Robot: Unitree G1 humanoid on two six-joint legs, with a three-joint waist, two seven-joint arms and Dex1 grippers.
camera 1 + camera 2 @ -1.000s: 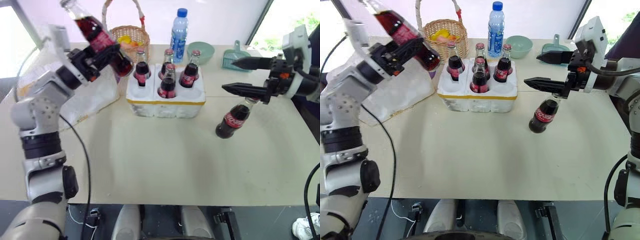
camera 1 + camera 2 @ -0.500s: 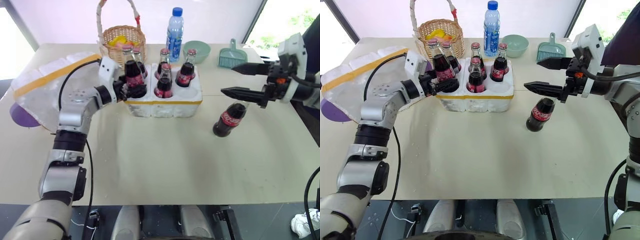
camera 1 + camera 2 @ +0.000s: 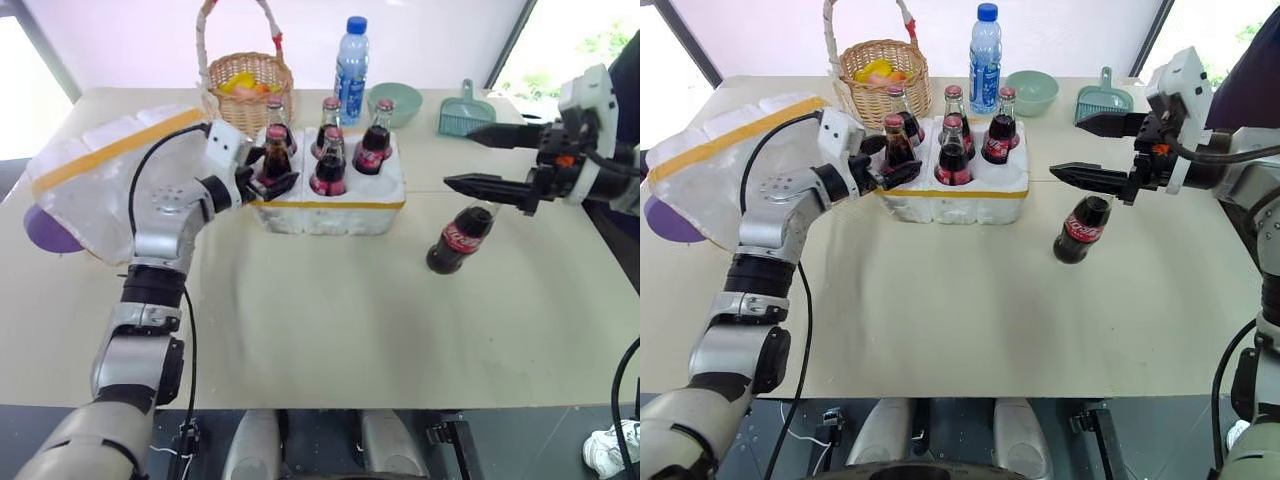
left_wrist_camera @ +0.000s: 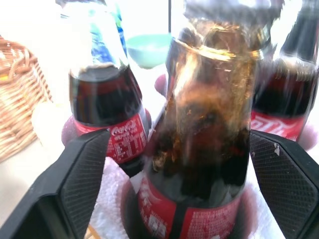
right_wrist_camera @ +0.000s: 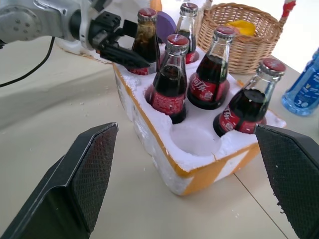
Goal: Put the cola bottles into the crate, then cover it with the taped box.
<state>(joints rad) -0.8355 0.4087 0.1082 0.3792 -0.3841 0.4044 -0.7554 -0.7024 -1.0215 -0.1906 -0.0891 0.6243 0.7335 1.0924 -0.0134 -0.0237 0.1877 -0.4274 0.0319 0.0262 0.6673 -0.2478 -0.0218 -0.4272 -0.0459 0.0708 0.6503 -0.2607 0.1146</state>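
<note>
Five cola bottles (image 3: 952, 160) stand in the crate (image 3: 958, 196), centre-top.
Left gripper (image 3: 888, 160) straddles the near-left bottle (image 3: 897, 142), fingers spread; right gripper (image 3: 1102, 150) gapes above the sixth bottle (image 3: 1078, 228).

The lone cola bottle (image 3: 459, 238) standing on the table (image 3: 350, 320) carries a red label with white Coca-Cola script. The bottles in the crate (image 5: 199, 164) wear red labels with white print, too small and blurred to read.
</note>
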